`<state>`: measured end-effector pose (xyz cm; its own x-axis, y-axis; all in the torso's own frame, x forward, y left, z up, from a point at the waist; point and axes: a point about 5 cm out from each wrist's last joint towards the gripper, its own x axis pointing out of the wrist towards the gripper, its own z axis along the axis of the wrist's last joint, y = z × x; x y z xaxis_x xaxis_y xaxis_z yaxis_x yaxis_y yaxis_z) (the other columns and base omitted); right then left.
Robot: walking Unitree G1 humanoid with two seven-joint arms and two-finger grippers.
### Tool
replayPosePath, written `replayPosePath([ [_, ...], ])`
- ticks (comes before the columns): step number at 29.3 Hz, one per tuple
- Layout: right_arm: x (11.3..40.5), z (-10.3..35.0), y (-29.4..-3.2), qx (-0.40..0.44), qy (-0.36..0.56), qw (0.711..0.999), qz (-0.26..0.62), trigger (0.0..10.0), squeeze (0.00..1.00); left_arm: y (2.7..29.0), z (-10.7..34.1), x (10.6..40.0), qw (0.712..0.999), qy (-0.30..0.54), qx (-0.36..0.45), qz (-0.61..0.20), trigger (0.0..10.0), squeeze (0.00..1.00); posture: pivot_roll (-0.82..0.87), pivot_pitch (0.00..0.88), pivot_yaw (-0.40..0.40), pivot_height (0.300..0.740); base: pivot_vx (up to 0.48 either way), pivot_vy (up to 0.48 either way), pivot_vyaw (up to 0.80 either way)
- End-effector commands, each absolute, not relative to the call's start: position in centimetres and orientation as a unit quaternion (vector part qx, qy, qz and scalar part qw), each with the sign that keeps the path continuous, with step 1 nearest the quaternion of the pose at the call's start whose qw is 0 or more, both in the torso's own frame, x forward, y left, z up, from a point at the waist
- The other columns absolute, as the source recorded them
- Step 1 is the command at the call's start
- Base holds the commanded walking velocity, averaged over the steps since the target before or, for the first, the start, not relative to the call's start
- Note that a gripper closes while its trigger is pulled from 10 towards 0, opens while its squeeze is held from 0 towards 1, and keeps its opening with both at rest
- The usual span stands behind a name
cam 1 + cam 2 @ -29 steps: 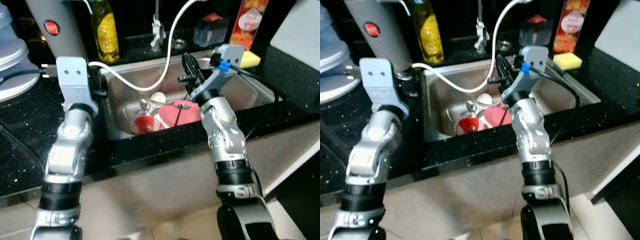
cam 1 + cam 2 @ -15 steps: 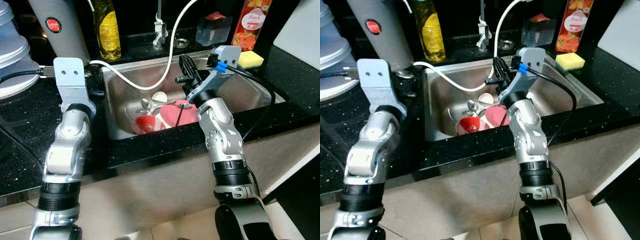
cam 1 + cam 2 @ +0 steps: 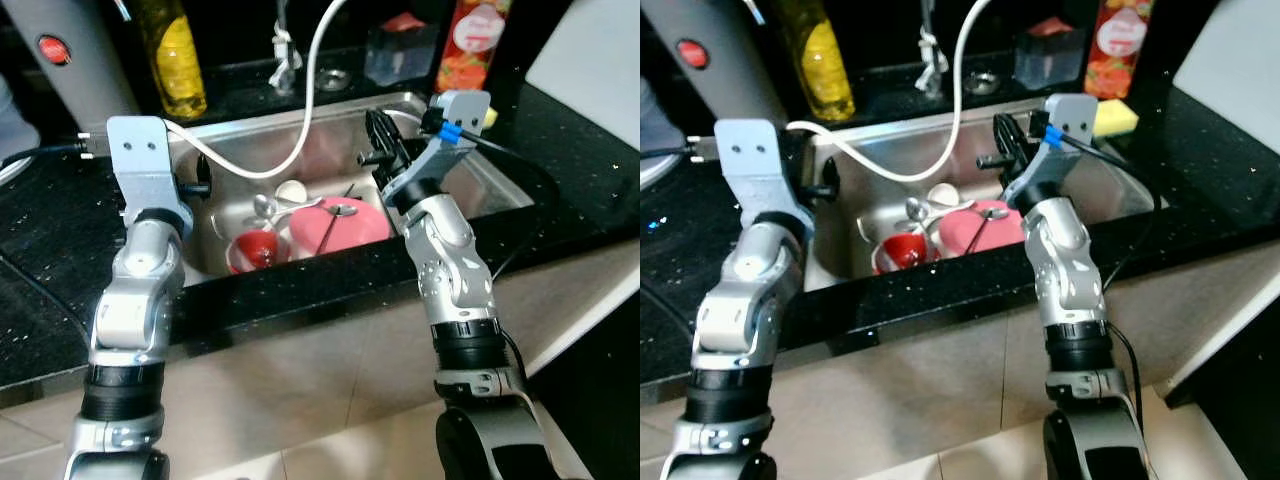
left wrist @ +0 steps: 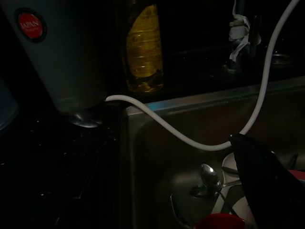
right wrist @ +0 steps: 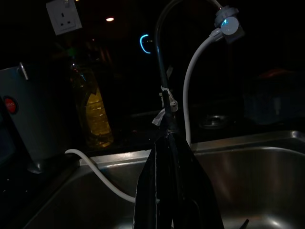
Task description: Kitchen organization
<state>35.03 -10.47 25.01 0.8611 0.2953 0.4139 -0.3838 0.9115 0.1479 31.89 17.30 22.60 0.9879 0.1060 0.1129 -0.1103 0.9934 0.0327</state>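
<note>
Head views: steel sink (image 3: 470, 185) set in a black speckled counter (image 3: 45, 230), dishes piled at its front left. Pink plate (image 3: 345, 222) with a spoon (image 3: 335, 215) lying across it, red cup (image 3: 255, 247) just beside the plate on the left, a second spoon (image 3: 265, 207) and a small white cup (image 3: 291, 190) behind. White hose (image 3: 290, 150) loops from the tap (image 3: 929, 45) down over the sink's left rim. Yellow oil bottle (image 3: 172, 55), grey jug (image 3: 60, 50) with a red sticker, clear box (image 3: 398, 55), orange carton (image 3: 472, 40) and yellow sponge (image 3: 1118, 117) stand along the back.

Right gripper (image 3: 383, 150) is up over the middle of the sink, above the plate, touching nothing. Right wrist view shows what the head views lack: wall socket (image 5: 62, 16), a lit hose joint (image 5: 228, 24) atop the tap, and black fingers (image 5: 169, 191) pressed together, nothing between them.

Left gripper (image 3: 195, 185) sits at the sink's left rim near the hose. Left wrist view is dark: one black finger (image 4: 259, 176) over the spoons and red cup; cannot tell whether that gripper is open or closed.
</note>
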Motion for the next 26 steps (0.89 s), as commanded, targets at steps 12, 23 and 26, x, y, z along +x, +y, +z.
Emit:
replayPosePath([
  [12,34.78,24.82,-9.42,0.099,-0.194,0.955,0.201,10.0,0.0,17.75,22.17,31.81,0.997,-0.043,0.018,0.066,10.0,0.0,0.03,0.0,0.055,0.74,0.0,0.0,0.0],
  [23,34.86,24.68,-9.58,0.104,-0.188,0.957,0.194,10.0,0.0,17.79,22.08,31.69,0.997,-0.041,0.018,0.066,10.0,0.0,0.03,0.0,0.054,0.74,0.0,0.0,0.0],
  [26,34.89,24.64,-9.6,0.101,-0.187,0.958,0.192,10.0,0.0,17.77,22.06,31.72,0.997,-0.04,0.018,0.065,10.0,0.0,0.03,0.0,0.055,0.74,0.0,0.0,0.0],
])
